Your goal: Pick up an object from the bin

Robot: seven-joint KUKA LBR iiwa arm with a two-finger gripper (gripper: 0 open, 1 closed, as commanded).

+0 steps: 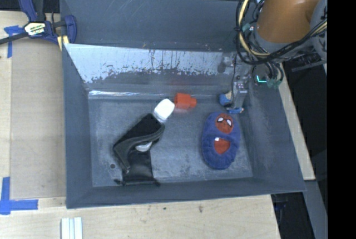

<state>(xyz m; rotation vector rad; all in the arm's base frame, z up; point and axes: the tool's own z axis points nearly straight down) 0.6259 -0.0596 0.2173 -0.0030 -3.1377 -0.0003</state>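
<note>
The grey bin (167,26) sits on a pale desk (33,121), with dark ground beyond its far rim. Its far wall is scratched and streaked with dark marks, and its floor is dull and scuffed.

The gripper (236,98) hangs low near the floor's far right corner, below the arm's orange cover (292,4) and looped cables. Whether the jaws are apart or together cannot be told.

Just on the near side of it, close to the right wall, lies a blue plush slipper (218,157) with a red face on top. Nothing can be seen held.

An orange block (185,101) lies by the far wall near the middle, with a white cap (164,109) just beside it. The cap tops a black bent thing (139,140) that runs toward the near left corner.
</note>
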